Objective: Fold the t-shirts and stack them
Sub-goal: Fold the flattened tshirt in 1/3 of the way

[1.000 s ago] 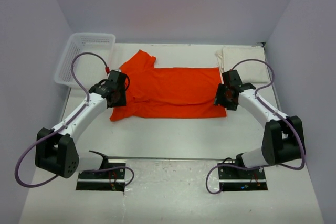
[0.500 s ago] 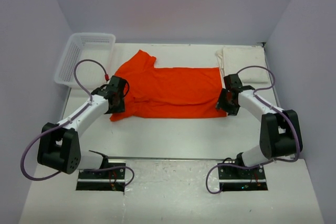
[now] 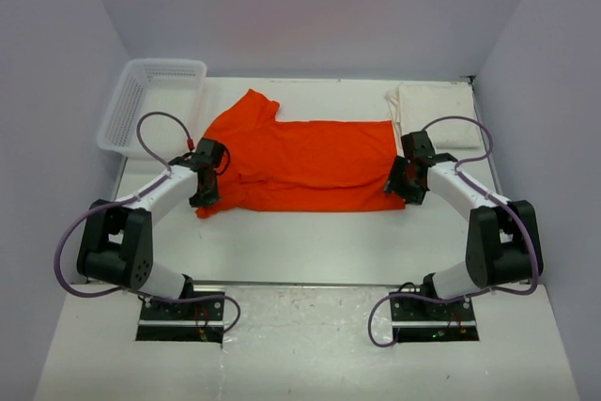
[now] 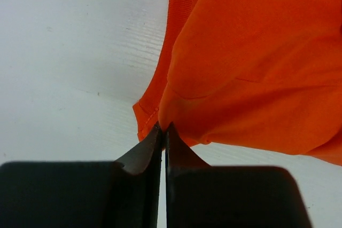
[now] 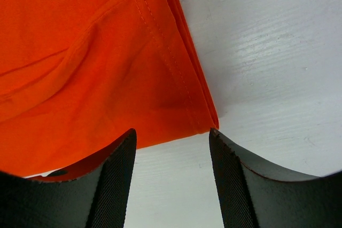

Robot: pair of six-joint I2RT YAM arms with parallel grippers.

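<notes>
Right now my left pincer (image 4: 163, 127) is closed tight. Its 2 black fingers meet at the tips with only a hairline slit between them, and a fold of the bright orange-red short-sleeved cloth t-shirt (image 3: 300, 161) is nipped there. That fold is at the shirt's near left corner, by the nearer sleeve, and the cloth draws to a point where I hold it.

My right pincer (image 5: 172, 134) stands open with a wide gap and holds nothing. Its 2 fingers straddle the near right corner of the same shirt, where the stitched hem ends. From my wrist view I cannot tell whether either finger touches the cloth.

The orange-red shirt lies spread across the middle of the white table (image 3: 310, 241), sleeves to my left, hem to my right, with 1 sleeve pointing to the far side. The plain cream-white cloth t-shirt (image 3: 434, 105) lies folded at the far right of the table, just beside the orange shirt's far right corner. A white plastic lattice basket (image 3: 150, 100) sits at the far left edge.
</notes>
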